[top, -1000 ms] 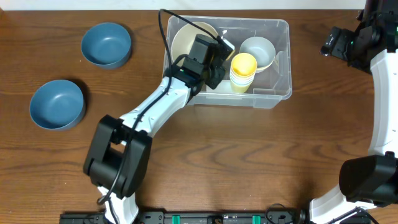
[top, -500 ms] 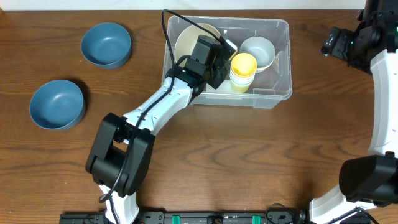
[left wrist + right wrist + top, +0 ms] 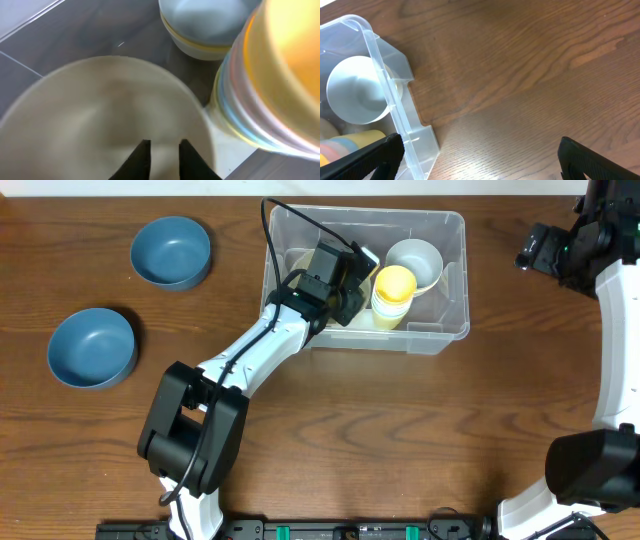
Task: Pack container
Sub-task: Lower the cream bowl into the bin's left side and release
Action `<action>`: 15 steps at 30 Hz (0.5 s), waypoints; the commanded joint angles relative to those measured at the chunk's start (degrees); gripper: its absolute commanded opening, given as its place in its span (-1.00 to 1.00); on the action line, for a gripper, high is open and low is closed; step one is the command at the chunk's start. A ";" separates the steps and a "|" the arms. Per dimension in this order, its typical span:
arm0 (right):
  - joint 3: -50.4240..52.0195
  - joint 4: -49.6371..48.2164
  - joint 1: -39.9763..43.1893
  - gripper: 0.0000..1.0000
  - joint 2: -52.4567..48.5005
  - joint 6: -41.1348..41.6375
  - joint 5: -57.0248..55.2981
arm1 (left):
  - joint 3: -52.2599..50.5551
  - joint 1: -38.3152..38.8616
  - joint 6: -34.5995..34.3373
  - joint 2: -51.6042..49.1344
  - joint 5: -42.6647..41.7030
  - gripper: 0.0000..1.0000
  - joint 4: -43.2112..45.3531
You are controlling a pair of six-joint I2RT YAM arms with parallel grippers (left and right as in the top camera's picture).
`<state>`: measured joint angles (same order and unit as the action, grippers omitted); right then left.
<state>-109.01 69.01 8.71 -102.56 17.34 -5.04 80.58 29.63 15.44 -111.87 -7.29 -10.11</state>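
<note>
Left jaws slightly apart over blurred bowl [image 3: 100, 115] — right jaws wide, tips in view.

My left arm [image 3: 250, 350] is stretched forward and to the right, wrist pitched down. Left fingers [image 3: 141, 160] are parted by a narrow gap. My right arm [image 3: 612, 330] stands upright at far right. Right fingers [image 3: 590, 160] are spread wide, gripping nothing.

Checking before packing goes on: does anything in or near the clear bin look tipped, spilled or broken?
Nothing stands out. The cream bowl, yellow cup stack and pale bowl sit upright in the clear plastic bin.
</note>
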 commanded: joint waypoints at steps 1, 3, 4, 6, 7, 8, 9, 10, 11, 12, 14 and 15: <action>-0.81 0.00 0.13 0.98 0.98 -0.46 -0.94 | 1.20 -0.28 0.33 0.00 1.55 -0.44 0.13; -0.81 0.00 0.13 0.99 0.98 -0.46 -0.96 | 1.22 -0.28 0.33 0.87 2.51 -0.37 0.26; -0.81 0.00 0.13 0.98 0.98 -0.46 -0.96 | 1.22 -0.31 0.33 1.49 3.04 -0.34 0.37; -0.81 0.00 0.13 0.98 0.98 -0.46 -0.96 | 1.22 -0.31 0.33 3.32 4.61 -0.30 0.76; -0.81 0.00 0.13 0.99 0.98 -0.46 -0.94 | 1.22 -0.31 0.33 4.17 5.44 -0.29 1.05; -0.81 0.00 0.13 0.98 0.98 -0.46 -0.94 | 1.22 -0.35 0.33 5.14 6.40 -0.28 1.27; -0.81 0.00 0.13 0.98 0.98 -0.46 -0.94 | 1.22 -0.42 0.33 6.32 7.50 -0.27 1.40; -0.81 0.00 0.13 0.99 0.98 -0.46 -0.94 | 1.22 -0.50 0.33 7.50 8.39 -0.28 1.42; -0.81 0.00 0.13 0.98 0.98 -0.46 -0.94 | 1.22 -0.66 0.31 8.41 8.87 -0.27 1.40; -0.81 0.00 0.13 0.99 0.98 -0.46 -0.94 | 1.22 -0.96 0.28 9.84 9.53 -0.27 1.18; -0.81 0.00 0.13 0.98 0.98 -0.46 -0.96 | 1.22 -1.66 -0.11 12.63 10.73 -0.26 0.17; -0.81 0.00 0.13 0.99 0.98 -0.48 -0.96 | 1.22 -2.16 -0.90 14.23 11.91 -0.25 -0.70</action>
<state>-109.01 68.99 8.71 -102.56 17.34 -5.04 80.58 28.86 15.25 -102.56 0.34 -9.80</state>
